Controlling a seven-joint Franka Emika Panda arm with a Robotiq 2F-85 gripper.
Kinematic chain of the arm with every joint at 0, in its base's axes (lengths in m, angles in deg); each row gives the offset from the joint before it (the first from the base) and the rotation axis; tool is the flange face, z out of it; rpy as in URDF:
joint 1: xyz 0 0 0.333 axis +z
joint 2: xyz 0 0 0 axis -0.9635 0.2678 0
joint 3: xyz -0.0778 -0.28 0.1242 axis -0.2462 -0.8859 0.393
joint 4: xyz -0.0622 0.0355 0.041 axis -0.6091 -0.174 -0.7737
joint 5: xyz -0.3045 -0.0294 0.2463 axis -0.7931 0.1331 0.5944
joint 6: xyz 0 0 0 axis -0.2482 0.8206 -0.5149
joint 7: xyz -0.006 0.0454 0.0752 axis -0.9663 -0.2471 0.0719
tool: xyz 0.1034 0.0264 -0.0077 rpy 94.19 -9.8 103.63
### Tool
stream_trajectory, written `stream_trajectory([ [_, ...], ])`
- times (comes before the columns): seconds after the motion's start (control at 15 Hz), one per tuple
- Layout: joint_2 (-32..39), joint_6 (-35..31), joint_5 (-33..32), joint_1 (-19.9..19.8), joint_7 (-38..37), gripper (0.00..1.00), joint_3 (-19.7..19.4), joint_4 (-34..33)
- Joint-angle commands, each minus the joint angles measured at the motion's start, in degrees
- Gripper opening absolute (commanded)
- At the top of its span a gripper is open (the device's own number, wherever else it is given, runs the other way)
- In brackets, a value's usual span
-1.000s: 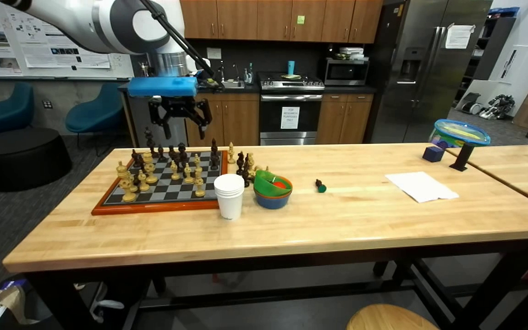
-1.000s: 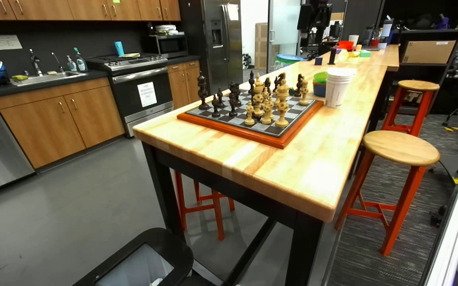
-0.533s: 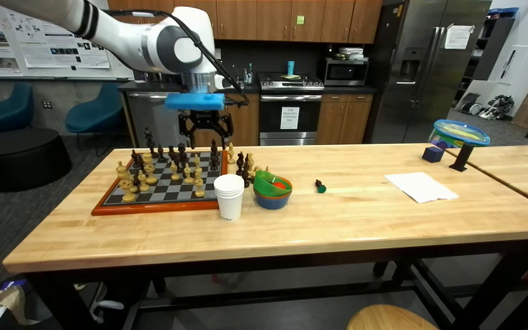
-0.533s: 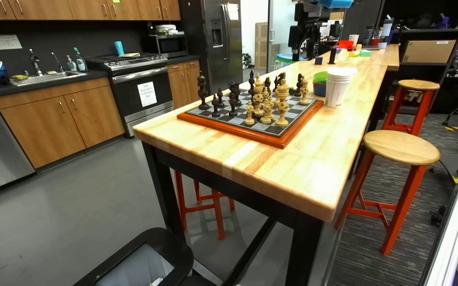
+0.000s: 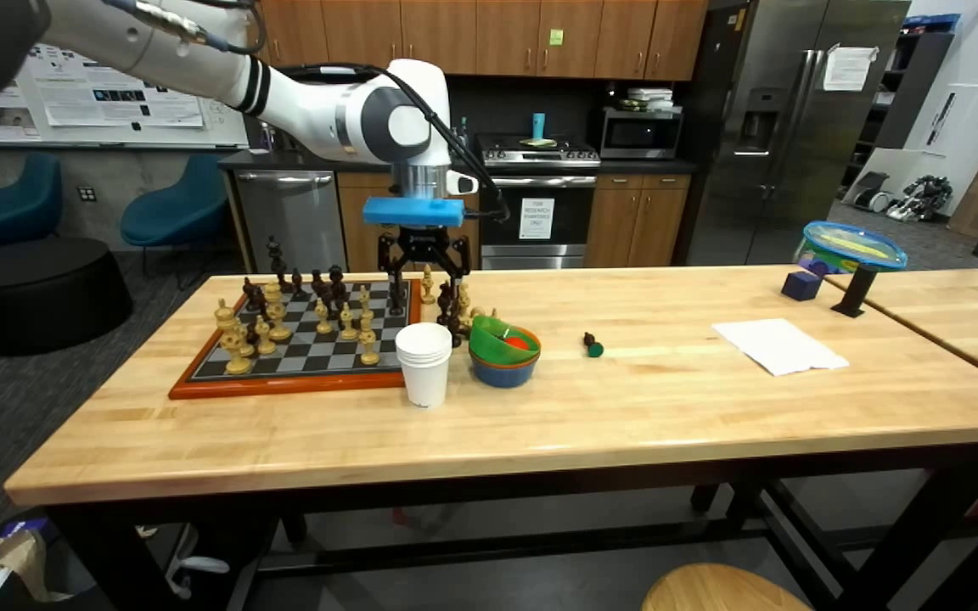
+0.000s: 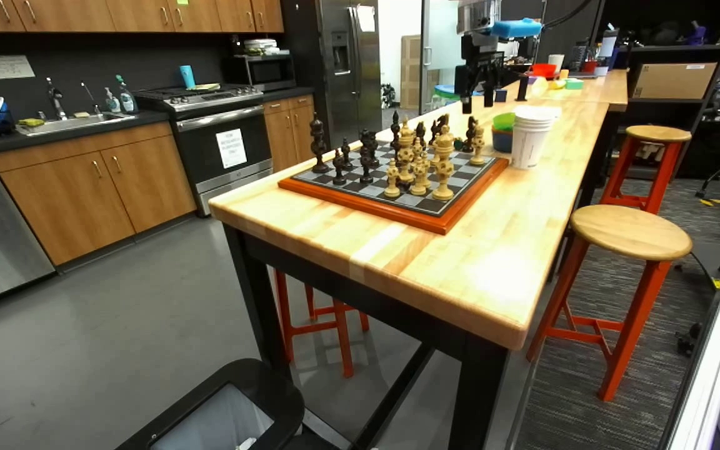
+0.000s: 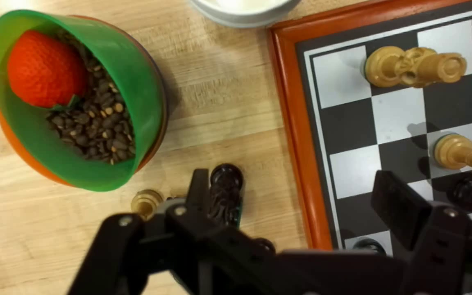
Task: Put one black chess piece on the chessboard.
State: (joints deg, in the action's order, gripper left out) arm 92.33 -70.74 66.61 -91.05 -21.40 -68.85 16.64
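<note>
"Two fingers (image 7: 398, 205); how far apart?"

"Wide; the gripper (image 7: 295, 192) holds nothing; the chessboard (image 5: 285, 387) lies on the table (image 5: 642, 407), its edge showing between them in the wrist view."

"And a black chess piece (image 7: 225, 176) off it?"

"On the table, near one finger; whether touching, I cannot tell; another dark piece (image 5: 593, 344) lies on its side beyond the bowl (image 5: 504, 373)."
</note>
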Motion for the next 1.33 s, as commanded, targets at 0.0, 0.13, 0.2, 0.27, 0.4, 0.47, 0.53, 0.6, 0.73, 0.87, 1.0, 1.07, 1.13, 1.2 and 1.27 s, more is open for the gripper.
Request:
stream_trajectory([
  [0.0, 5.2, 4.4, 0.3, -2.8, 1.0, 1.0, 1.9, -8.0],
  [0.13, 7.3, 5.6, 0.4, -3.8, 1.0, 1.0, 2.5, -10.8],
  [0.2, 8.2, 6.1, 0.3, -4.2, 1.0, 1.0, 2.7, -12.2],
  [0.27, 9.1, 6.6, 0.3, -4.6, 1.0, 1.0, 3.0, -13.4],
  [0.4, 10.9, 7.6, 0.6, -5.4, 1.2, 1.0, 3.5, -15.8],
  [0.47, 11.6, 7.9, 0.7, -5.7, 1.3, 1.0, 3.8, -16.7],
  [0.53, 12.2, 8.5, 0.6, -6.0, 1.3, 0.75, 4.0, -17.6],
  [0.6, 12.8, 8.8, 0.6, -6.2, 1.3, 0.74, 4.2, -18.4],
  [0.73, 13.6, 9.4, 0.6, -6.6, 1.5, 0.61, 4.6, -19.6],
  [0.87, 14.4, 9.8, 0.5, -6.9, 1.5, 0.45, 4.8, -20.8],
  [1.0, 14.9, 10.1, 0.2, -7.0, 1.6, 0.31, 4.9, -21.6],
  [1.07, 14.8, 9.9, 0.0, -6.9, 1.6, 0.22, 4.9, -21.6],
  [1.13, 14.5, 10.0, 0.0, -6.9, 1.7, 0.16, 4.9, -21.4],
  [1.2, 13.9, 9.4, 0.3, -6.2, 1.7, 0.06, 4.2, -20.4],
  [1.27, 13.4, 9.3, 0.2, -6.1, 1.5, 0.01, 4.1, -19.9],
])
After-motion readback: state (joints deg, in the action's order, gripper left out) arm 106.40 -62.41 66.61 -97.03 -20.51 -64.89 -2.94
